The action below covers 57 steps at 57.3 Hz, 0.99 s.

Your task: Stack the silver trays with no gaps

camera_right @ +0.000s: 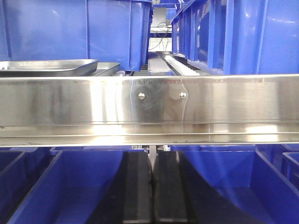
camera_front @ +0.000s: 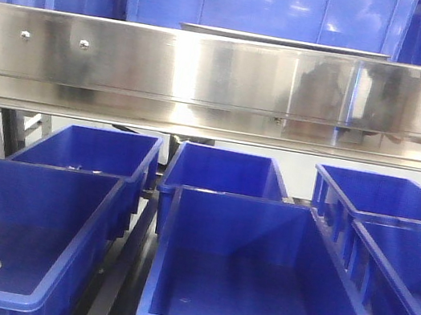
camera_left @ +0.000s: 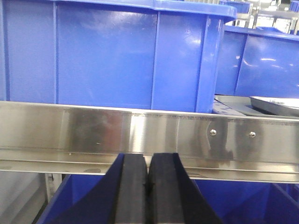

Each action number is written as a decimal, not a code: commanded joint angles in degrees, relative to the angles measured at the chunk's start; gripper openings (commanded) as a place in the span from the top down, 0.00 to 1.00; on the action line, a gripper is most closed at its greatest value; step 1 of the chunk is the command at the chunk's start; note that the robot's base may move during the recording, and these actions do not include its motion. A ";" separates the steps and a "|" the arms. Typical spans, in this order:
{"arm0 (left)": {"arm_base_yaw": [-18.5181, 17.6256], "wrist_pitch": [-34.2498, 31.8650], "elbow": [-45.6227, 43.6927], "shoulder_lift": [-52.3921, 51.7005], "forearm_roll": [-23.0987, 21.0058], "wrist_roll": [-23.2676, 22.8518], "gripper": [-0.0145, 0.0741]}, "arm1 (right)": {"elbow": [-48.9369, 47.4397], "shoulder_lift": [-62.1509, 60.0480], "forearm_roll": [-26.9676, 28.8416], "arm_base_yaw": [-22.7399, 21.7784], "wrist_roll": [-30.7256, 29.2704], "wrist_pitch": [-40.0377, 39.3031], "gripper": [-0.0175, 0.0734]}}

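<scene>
A silver tray (camera_front: 284,42) shows as a thin steel rim above the long steel rail, on the upper level before the blue bins. In the left wrist view a tray (camera_left: 275,105) lies at the right, behind the rail. In the right wrist view two trays (camera_right: 46,66) lie at the upper left, one set beside or partly under the other (camera_right: 106,68). My left gripper (camera_left: 147,161) is shut and empty, just below the rail. My right gripper (camera_right: 153,161) is shut and empty, below the rail too. Neither gripper shows in the front view.
A long steel rail with screws (camera_front: 224,78) crosses every view at tray height. Large blue bins (camera_left: 107,51) stand on the upper level beside the trays. Several open blue bins (camera_front: 253,287) fill the lower level. A roller track (camera_right: 180,65) runs between the upper bins.
</scene>
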 commanded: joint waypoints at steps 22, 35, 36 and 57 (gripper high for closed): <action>0.04 0.19 0.87 -0.27 2.48 0.29 0.86 | 0.00 -0.25 -0.01 -0.30 -0.08 -0.83 0.89; 0.04 0.11 0.87 -0.27 -0.72 2.23 0.86 | 0.00 -0.25 -0.01 -0.30 -0.08 -0.83 0.89; 0.04 0.11 0.87 -0.27 -0.72 2.52 0.86 | 0.00 -0.25 -0.01 -0.30 -0.08 -0.83 0.89; 0.04 -0.11 0.87 -0.27 0.67 3.53 0.86 | 0.00 -0.25 -0.01 -0.30 -0.08 -0.83 0.89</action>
